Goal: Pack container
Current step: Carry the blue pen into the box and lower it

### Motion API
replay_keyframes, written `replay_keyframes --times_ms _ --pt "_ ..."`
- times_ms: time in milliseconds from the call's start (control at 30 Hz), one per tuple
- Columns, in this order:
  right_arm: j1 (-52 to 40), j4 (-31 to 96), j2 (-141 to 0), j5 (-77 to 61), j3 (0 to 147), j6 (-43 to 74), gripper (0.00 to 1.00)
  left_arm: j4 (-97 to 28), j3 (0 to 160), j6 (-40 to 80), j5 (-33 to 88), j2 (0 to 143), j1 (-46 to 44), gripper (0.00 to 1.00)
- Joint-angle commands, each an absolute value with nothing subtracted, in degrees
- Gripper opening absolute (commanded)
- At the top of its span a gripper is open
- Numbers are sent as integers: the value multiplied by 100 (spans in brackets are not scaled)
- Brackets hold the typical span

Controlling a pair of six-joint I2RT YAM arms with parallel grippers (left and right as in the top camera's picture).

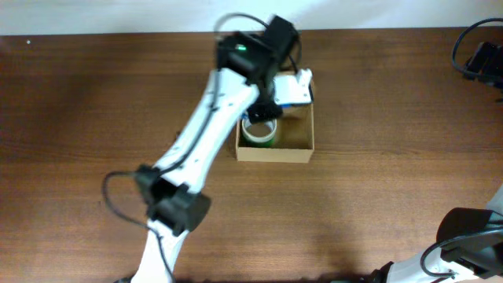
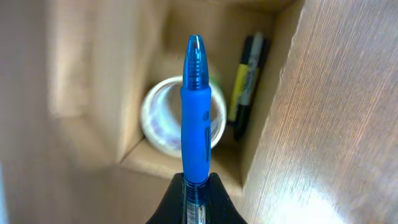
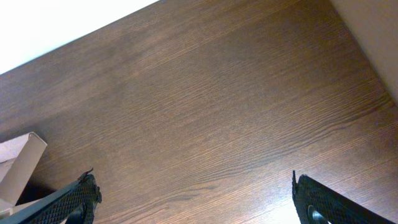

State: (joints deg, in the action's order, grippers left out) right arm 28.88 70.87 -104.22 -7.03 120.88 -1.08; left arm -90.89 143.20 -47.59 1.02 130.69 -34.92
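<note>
The tan cardboard container [image 1: 275, 152] stands open at the table's middle, and its inside shows in the left wrist view [image 2: 99, 74]. In it lie a clear tape roll [image 1: 259, 131] [image 2: 163, 121] and a yellow and black marker [image 2: 245, 84]. My left gripper [image 2: 196, 186] is shut on a blue pen [image 2: 195, 112], held tip forward above the tape roll. In the overhead view the left gripper [image 1: 269, 104] hangs over the box. My right gripper [image 3: 196, 205] is open and empty over bare table, far from the box.
A white part of my left gripper hangs over the box's far right corner. The right arm [image 1: 471, 232] rests at the table's front right corner. Black cables [image 1: 475, 55] lie at the far right edge. A pale cardboard corner [image 3: 18, 163] shows at the left of the right wrist view.
</note>
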Motion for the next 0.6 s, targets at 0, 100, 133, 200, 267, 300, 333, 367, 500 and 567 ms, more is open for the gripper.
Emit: replay_keyframes --times_ms 0,100,133,200,267,300,333,367,500,567 --pt "2891 7089 -10475 -753 12127 -54 99 -9096 14317 -4947 248 13506 -3514 2" --pt "2891 7089 -10475 -751 12127 -56 99 -9089 14317 -4943 473 13778 -3516 2" --pt "2891 7089 -10475 -753 12127 -54 99 -9076 14317 -4936 482 13828 -3516 2" --pt "2891 7089 -10475 -753 12127 -54 99 -9019 14317 -4939 580 13935 -3516 2" --pt "2891 7089 -10475 -753 12127 -54 99 -8934 14311 -4941 735 13992 -3522 2" --pt "2891 7089 -10475 -753 12127 -54 99 -8897 14293 -4941 764 14018 -3527 2" --pt "2891 7089 -10475 -753 12127 -54 99 -8897 14285 -4941 760 14027 -3535 2" --pt "2891 7089 -10475 -753 12127 -56 99 -8895 14276 -4941 760 14049 -3538 2" --pt "2891 7089 -10475 -753 12127 -54 99 -8886 14226 -4941 884 14090 -3594 2" --pt "2891 7089 -10475 -753 12127 -56 99 -8903 14169 -4941 923 14134 -3675 2"
